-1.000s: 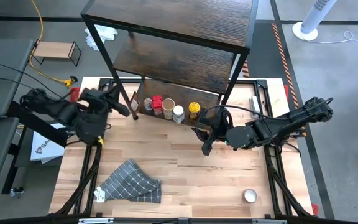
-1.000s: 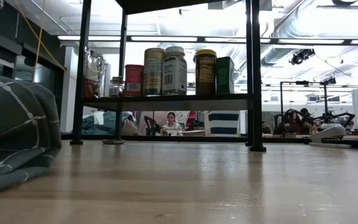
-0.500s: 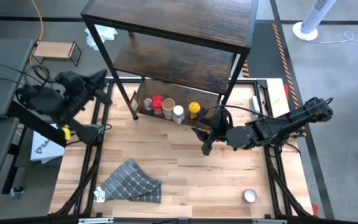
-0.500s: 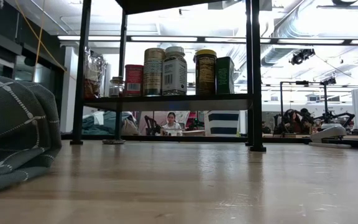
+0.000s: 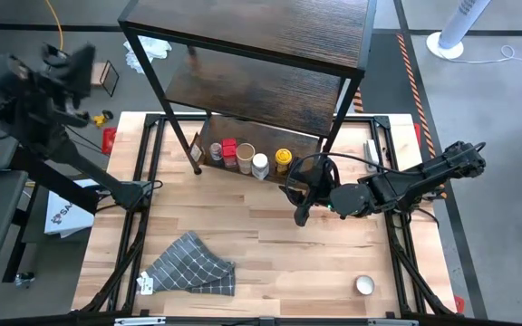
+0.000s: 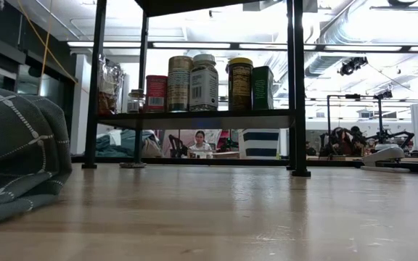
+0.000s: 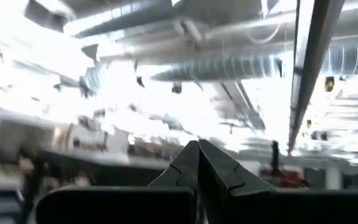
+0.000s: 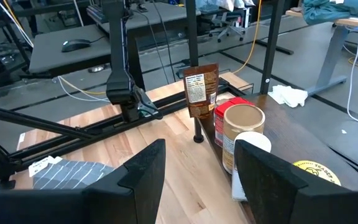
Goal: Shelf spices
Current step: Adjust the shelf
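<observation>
The shelf (image 5: 270, 54) stands at the table's far side. Several spices (image 5: 252, 156) stand in a row on its lowest board (image 6: 194, 114): a dark pouch (image 8: 201, 90), a red-lidded jar (image 5: 229, 147), a tan-lidded jar (image 8: 243, 130), a white-lidded one (image 5: 260, 164) and a yellow-lidded one (image 5: 283, 158). My right gripper (image 5: 299, 205) hovers open and holding nothing just in front of that row, aimed at the jars (image 8: 197, 180). My left gripper (image 5: 78, 65) is raised high beyond the table's far left corner, shut on nothing and pointing up at the ceiling (image 7: 199, 163).
A crumpled grey checked cloth (image 5: 193, 264) lies near the front left of the table. A small round tin (image 5: 363, 285) sits at the front right. Bare wood lies between them. A small light-wood stand (image 5: 107, 77) is on the floor beyond the left arm.
My left gripper has pulled away from the shelf's left leg, risen steeply and swung toward the far left, tipping from roughly level to pointing upward. It has stayed shut. The spices have not moved.
</observation>
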